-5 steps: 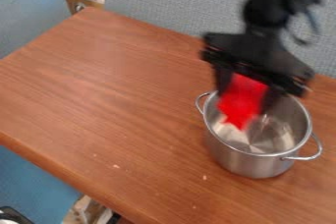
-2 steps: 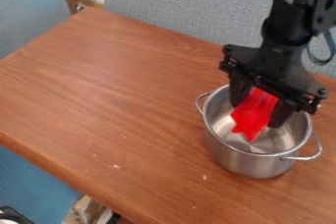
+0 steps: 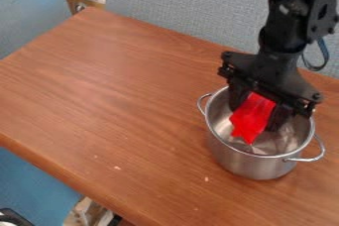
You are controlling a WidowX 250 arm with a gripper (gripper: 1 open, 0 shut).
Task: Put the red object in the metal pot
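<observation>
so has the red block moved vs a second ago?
Yes. The red block, held in the claw, has dropped lower into the metal pot, which sits unmoved.

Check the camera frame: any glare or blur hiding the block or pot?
Camera view: soft overall, low resolution. The pot shows bright reflections on its wall and inside, with a red tint from the block. The gripper is dark with little detail, though the block held between its fingers reads clearly. The table is evenly lit.
</observation>
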